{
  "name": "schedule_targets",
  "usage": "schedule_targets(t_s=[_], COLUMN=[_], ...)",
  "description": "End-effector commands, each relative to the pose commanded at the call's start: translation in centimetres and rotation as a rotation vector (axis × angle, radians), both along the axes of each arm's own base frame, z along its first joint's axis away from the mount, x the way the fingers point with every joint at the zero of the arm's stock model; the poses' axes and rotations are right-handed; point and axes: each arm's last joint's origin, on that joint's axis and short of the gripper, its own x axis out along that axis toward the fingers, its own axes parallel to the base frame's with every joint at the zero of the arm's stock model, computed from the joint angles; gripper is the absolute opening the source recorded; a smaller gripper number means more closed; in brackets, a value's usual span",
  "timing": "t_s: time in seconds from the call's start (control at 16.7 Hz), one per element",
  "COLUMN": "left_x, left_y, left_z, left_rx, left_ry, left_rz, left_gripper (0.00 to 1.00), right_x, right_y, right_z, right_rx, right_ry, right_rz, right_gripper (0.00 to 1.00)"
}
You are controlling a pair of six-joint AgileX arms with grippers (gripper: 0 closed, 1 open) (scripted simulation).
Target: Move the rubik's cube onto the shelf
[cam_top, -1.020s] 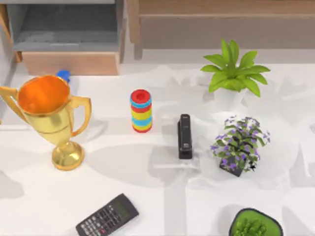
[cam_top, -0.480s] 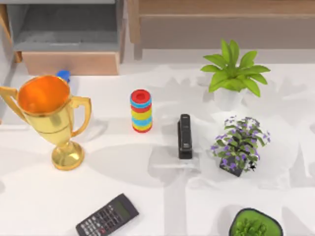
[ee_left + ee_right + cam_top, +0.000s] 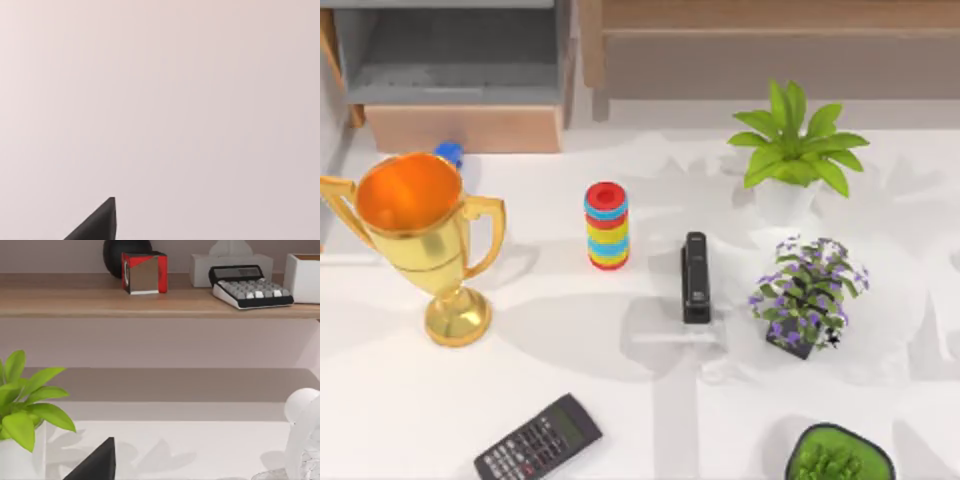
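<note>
Rubik's cube: the one cube I can find (image 3: pixel 144 272) stands on the shelf (image 3: pixel 65 302), towards the end away from the white box (image 3: pixel 302 277). It shows red and brown faces. The tiles are too small to tell, so calling it the task's cube is my judgement.
Why it sits so: flat on the board, back from the front edge, with a dark round thing (image 3: pixel 112 255) just behind it. Placed like that, it should not tip off.
Left gripper (image 3: pixel 95 225): faces a blank pale wall and holds nothing I can see. Wide or narrow, I cannot tell.
Right gripper (image 3: pixel 95 465): low over the table (image 3: pixel 620 400) near the green plant (image 3: pixel 795 145), looking at the shelf front. Its width I cannot tell either.
Stage: I judge the move done or nearly so, with both arms off the work.
Shelf room: there is bare board between the cube and the shelf calculator (image 3: pixel 250 287), which sits near the front edge and could be knocked.
Table room: the trophy (image 3: pixel 420 235), ring stack (image 3: pixel 607 225) and stapler (image 3: pixel 695 278) stand well apart, with wide bare lanes between them.
</note>
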Motion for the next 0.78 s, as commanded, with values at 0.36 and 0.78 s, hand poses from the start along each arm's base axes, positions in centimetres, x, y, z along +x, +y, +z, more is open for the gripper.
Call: schedule_targets(t_s=[0.36,0.78], left_x=[6.3,15.8], left_y=[4.5,-0.4], left_z=[7.0,11.4], left_rx=[-0.354,-0.795], left_ry=[0.017,0.291], left_rz=[0.106,0.194], left_gripper=[1.00,1.00], right_x=[0.0,0.0], right_y=[0.0,0.0], right_z=[0.0,0.0], right_rx=[0.000,0.000], right_ry=[0.000,0.000], right_rz=[0.000,0.000], right_gripper=[1.00,1.00])
